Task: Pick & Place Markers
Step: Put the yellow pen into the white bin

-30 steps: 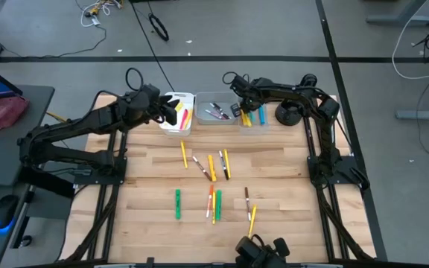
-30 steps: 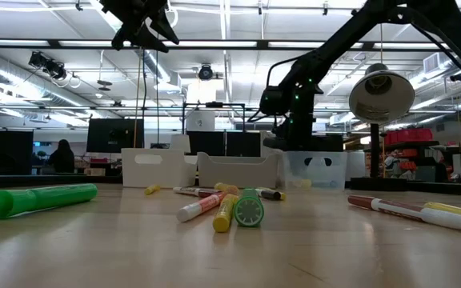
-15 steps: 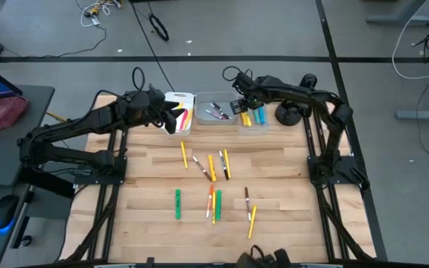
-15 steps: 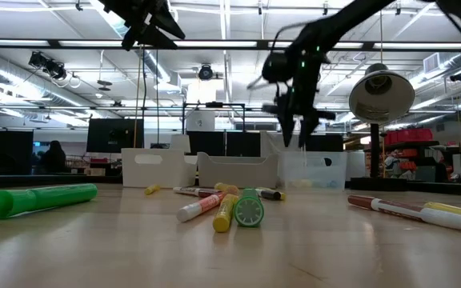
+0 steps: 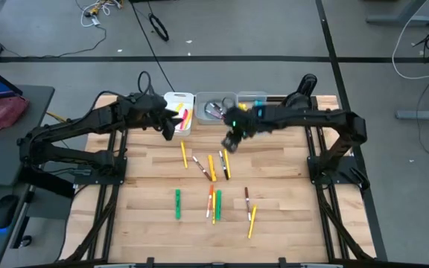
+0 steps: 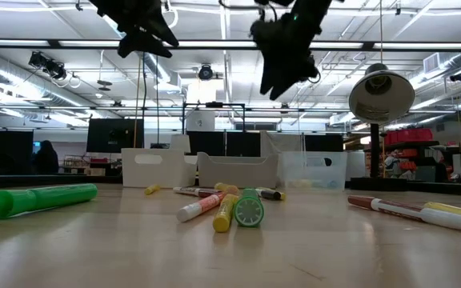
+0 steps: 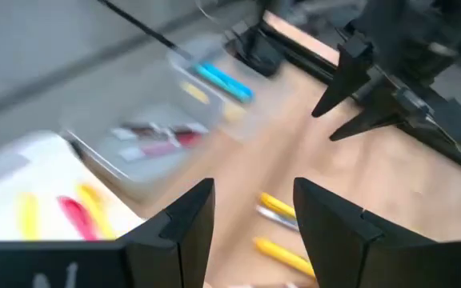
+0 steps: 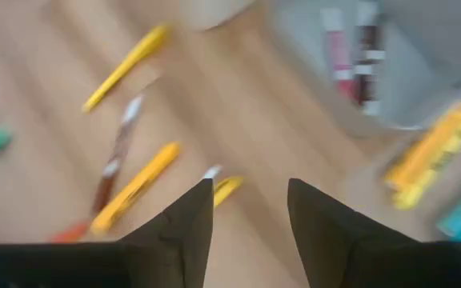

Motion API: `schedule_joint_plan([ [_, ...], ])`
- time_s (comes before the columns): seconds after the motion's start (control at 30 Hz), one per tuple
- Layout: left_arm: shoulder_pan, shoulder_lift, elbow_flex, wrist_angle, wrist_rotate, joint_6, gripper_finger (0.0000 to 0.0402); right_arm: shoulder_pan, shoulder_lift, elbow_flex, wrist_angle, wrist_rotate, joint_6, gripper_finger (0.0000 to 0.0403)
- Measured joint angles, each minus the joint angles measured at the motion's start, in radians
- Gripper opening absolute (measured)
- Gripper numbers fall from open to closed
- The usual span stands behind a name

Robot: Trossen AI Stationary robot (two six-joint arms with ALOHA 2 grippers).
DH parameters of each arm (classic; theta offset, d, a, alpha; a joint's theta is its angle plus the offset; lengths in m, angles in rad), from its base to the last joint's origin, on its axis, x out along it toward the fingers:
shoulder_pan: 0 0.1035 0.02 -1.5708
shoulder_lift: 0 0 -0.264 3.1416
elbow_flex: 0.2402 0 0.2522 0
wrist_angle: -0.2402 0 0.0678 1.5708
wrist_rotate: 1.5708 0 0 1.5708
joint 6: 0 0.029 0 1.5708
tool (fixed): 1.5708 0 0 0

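Several markers lie loose on the wooden table: a yellow one (image 5: 184, 154), a mixed cluster (image 5: 213, 165), a green one (image 5: 177, 203), an orange-and-green group (image 5: 214, 202), a brown one (image 5: 246, 198) and a yellow one (image 5: 252, 220). More markers lie in the white bin (image 5: 179, 112) and the clear bin (image 5: 214, 108). My left gripper (image 5: 171, 120) (image 7: 250, 232) hangs open and empty beside the white bin. My right gripper (image 5: 229, 141) (image 8: 250, 216) hovers open and empty, high over the cluster's far end (image 6: 282, 76).
A third clear bin (image 5: 253, 99) with blue and yellow markers stands at the far right of the row, partly under my right arm. A black lamp (image 6: 381, 96) stands at the far right corner. Bare wood (image 5: 289, 186) lies right of the markers.
My right gripper has left the rightmost clear bin, risen, and swung toward the table's left and near side, out over the loose markers. My left gripper has turned a little in place beside the white bin. The markers on the table have not moved.
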Motion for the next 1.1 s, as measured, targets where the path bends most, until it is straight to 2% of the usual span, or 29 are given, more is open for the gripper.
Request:
schedule_joint_plan([
  [0.1,-0.044,0.000,0.000,-0.050,0.032,-0.075,0.0177,0.067,-0.007,0.000,-0.018,-0.001,-0.057,0.0162],
  [0.23,-0.149,0.021,0.001,-0.125,0.011,-0.220,0.0177,0.130,-0.009,0.000,-0.051,0.046,-0.134,0.0162],
  [0.4,-0.299,0.078,0.001,-0.237,-0.064,-0.506,0.0177,0.166,-0.020,-0.002,-0.148,0.142,-0.209,0.0162],
  [0.47,-0.357,0.111,0.001,-0.258,-0.084,-0.620,0.0177,0.173,-0.046,-0.031,-0.135,0.171,-0.240,0.0162],
  [0.63,-0.487,0.200,0.001,-0.309,-0.110,-0.900,0.0177,0.175,-0.200,-0.233,0.005,0.161,-0.260,0.0162],
  [0.77,-0.583,0.278,0.001,-0.311,-0.115,-1.114,0.0177,0.180,-0.358,-0.363,0.036,0.155,-0.253,0.0162],
  [0.87,-0.645,0.347,0.001,-0.295,-0.120,-1.260,0.0177,0.186,-0.461,-0.425,0.036,0.155,-0.248,0.0162],
  [0.97,-0.690,0.425,0.001,-0.244,-0.168,-1.398,0.0177,0.193,-0.554,-0.462,0.037,0.155,-0.246,0.0162],
  [1.1,-0.694,0.536,0.001,-0.197,-0.191,-1.559,0.0185,0.194,-0.649,-0.494,0.036,0.155,-0.210,0.0162],
])
